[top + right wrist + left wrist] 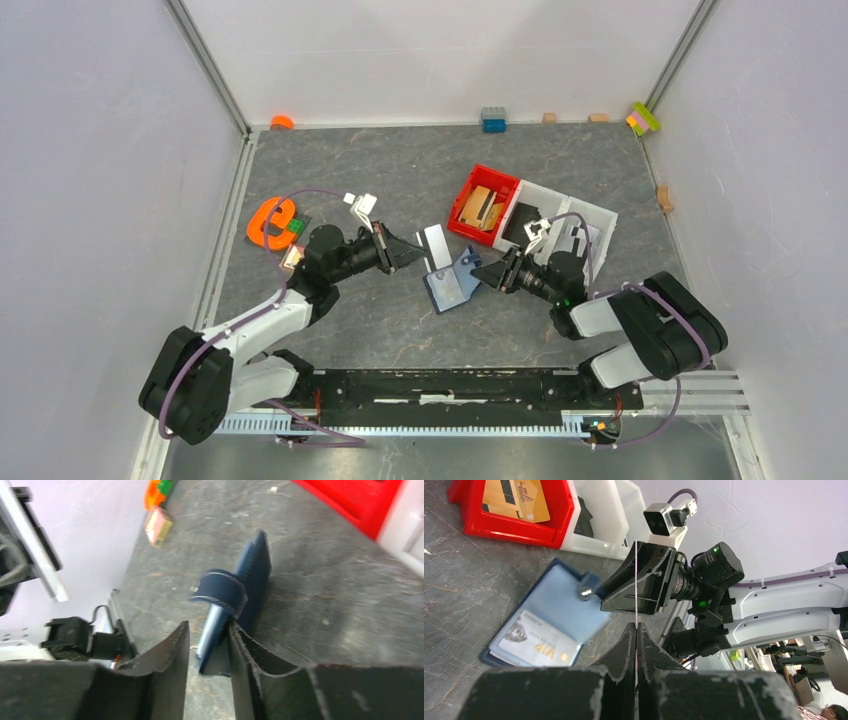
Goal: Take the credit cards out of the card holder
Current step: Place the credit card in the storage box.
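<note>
Pressing its fingers flat together, the left hand [418, 252] pinches a thin pale credit card [437, 243] by one edge, and the rest of the card sticks out past its fingertips. From that hand's own camera the card shows edge-on, as a fine line rising from between the shut fingers. Well behind this hand, beside its arm, an orange piece [270, 222] lies on the grey marbled desk [380, 170]. Just ahead of the held card and a little below it, the navy card holder [463, 262] lies open on the desk, its lighter blue inside turned up. A second card [536, 645] printed "VIP" sits in its pocket. One flap of the holder stands up off the desk, with the snap tab [220, 587] curling from its top edge. The right hand [478, 272] meets this raised flap from the other side. Its fingers are spread a little, one on each side of the flap's edge. The right-hand finger lies close against the navy cover and a sliver of space shows at the other finger, so no firm pinch is visible. Ahead of this hand and to its right stands a red tray [470, 190] holding tan pieces, with a white tray [600, 225] touching its far side.
</note>
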`<state>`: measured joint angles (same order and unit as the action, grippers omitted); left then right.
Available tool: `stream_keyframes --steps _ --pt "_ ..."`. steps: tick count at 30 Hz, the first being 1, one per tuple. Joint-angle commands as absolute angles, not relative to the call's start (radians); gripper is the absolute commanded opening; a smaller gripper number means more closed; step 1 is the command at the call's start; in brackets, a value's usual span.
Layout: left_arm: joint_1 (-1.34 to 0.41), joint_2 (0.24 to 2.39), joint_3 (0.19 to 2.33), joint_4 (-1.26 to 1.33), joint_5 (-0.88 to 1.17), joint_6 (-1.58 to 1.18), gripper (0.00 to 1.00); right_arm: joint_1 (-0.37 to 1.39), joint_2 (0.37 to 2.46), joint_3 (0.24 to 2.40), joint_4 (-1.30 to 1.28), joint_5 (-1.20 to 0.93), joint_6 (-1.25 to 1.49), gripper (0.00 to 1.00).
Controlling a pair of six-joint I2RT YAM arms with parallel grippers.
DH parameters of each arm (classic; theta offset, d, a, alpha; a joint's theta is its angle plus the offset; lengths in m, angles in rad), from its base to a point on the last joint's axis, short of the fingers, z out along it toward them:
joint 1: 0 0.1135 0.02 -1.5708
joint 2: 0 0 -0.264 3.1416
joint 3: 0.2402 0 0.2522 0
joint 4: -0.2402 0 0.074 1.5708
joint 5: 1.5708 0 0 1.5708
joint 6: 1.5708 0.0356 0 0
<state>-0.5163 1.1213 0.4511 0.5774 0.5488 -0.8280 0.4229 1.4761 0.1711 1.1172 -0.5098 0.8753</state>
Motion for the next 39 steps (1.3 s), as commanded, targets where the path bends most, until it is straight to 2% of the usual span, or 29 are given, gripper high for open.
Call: stream_keyframes --steps 1,3,8,13,16,20,30,33,39 --pt "-0.514 1.132 0.451 0.598 0.543 -0.794 0.02 0.425 1.417 0.211 0.960 -0.372 0.742 0.45" --pt "-0.514 1.137 0.454 0.598 0.546 -0.795 0.02 0.420 1.384 0.230 0.856 -0.316 0.697 0.54" --pt "-0.514 1.168 0.460 0.632 0.582 -0.813 0.02 0.374 1.285 0.201 0.804 -0.267 0.674 0.58" --pt "-0.516 1.198 0.457 0.705 0.634 -0.850 0.02 0.373 1.068 0.230 0.641 -0.214 0.535 0.73" --pt "-0.522 1.223 0.456 0.766 0.670 -0.878 0.02 0.374 1.015 0.230 0.710 -0.357 0.509 0.85" --pt "-0.541 1.262 0.463 0.843 0.711 -0.909 0.02 0.404 1.043 0.236 0.897 -0.554 0.570 0.87" --pt "-0.586 1.304 0.486 0.872 0.734 -0.920 0.02 0.481 1.188 0.260 1.195 -0.734 0.720 0.70" --pt "-0.601 1.313 0.498 0.858 0.738 -0.909 0.02 0.502 1.212 0.272 1.201 -0.742 0.721 0.60" --pt "-0.604 1.294 0.498 0.830 0.721 -0.887 0.02 0.522 1.258 0.283 1.259 -0.773 0.762 0.30"
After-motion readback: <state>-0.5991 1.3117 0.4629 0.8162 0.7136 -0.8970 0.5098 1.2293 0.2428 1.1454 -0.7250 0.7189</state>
